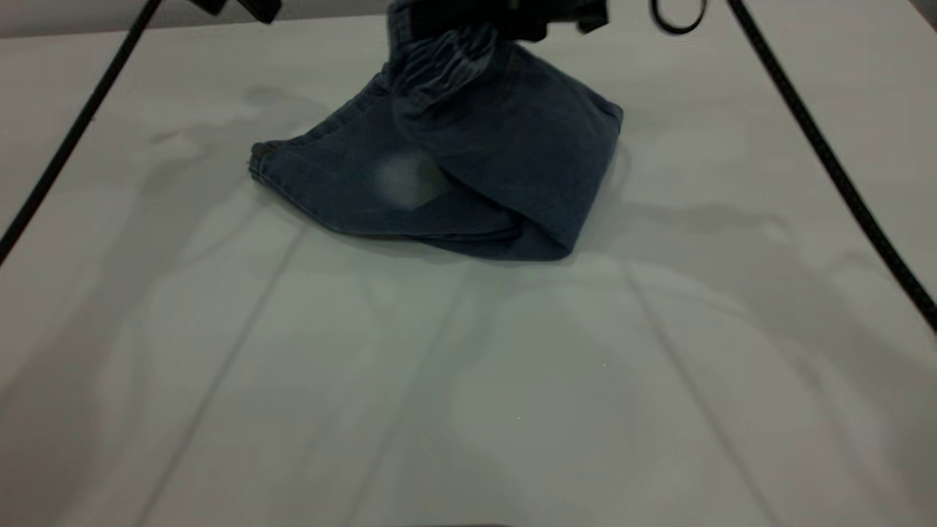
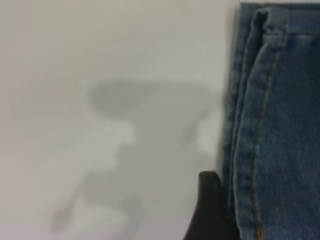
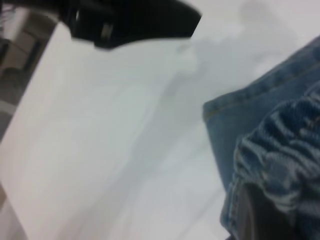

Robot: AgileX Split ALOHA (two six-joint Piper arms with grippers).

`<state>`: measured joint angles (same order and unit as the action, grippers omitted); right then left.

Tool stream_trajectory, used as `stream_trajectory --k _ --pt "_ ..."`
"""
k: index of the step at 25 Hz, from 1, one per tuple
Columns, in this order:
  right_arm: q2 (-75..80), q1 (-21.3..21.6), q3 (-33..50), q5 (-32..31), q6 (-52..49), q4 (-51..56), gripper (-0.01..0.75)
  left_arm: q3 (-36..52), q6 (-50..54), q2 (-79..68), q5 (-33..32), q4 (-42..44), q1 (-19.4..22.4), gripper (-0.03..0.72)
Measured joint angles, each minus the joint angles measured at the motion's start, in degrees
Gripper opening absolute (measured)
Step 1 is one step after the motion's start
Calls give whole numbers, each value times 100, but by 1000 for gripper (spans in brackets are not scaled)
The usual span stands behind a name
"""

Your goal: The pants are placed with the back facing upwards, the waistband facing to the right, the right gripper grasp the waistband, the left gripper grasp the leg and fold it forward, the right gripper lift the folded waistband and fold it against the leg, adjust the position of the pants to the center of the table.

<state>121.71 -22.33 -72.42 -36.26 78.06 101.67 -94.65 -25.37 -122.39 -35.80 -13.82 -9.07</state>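
The right hand (image 1: 505, 22), at the far edge of the table (image 1: 468, 380), pinches the gathered waistband (image 1: 439, 62) and holds it raised above the pants (image 1: 468, 176). They lie folded at the far middle of the table. The left hand (image 2: 212, 210) is beside the leg seam; it is spread.

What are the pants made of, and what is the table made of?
The pants look like blue denim: woven texture, orange stitching along the seam in the left wrist view, a faded pale patch, and a gathered stretchy waistband. The table looks covered in smooth white matte sheet or cloth, with faint shadow lines; which one is unclear.
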Motion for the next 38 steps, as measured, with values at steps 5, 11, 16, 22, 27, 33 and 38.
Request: stream_trajectory --k 5,11,16,22,27,33,38 --pt "261 0 -47 -224 66 99 209 -205 95 0 -86 44 0 471" --pt "279 0 -153 -521 -19 94 582 -232 130 0 -183 44 0 471" --pt "274 18 -407 -1400 94 94 674 -232 136 0 -365 48 0 471" --pt "241 394 -418 -1312 -374 -627 651 -238 51 5 -832 40 -91 471" --pt "-3 877 -418 -1017 -1163 -1835 628 -238 -633 5 -1267 28 -676 471" --pt "-498 1110 -418 -895 -2008 -3102 617 -238 -2242 -30 -1701 340 -1564 471" --pt "-797 1175 -418 -872 -2367 -3617 604 -250 -3551 -481 -1714 820 -1886 471"
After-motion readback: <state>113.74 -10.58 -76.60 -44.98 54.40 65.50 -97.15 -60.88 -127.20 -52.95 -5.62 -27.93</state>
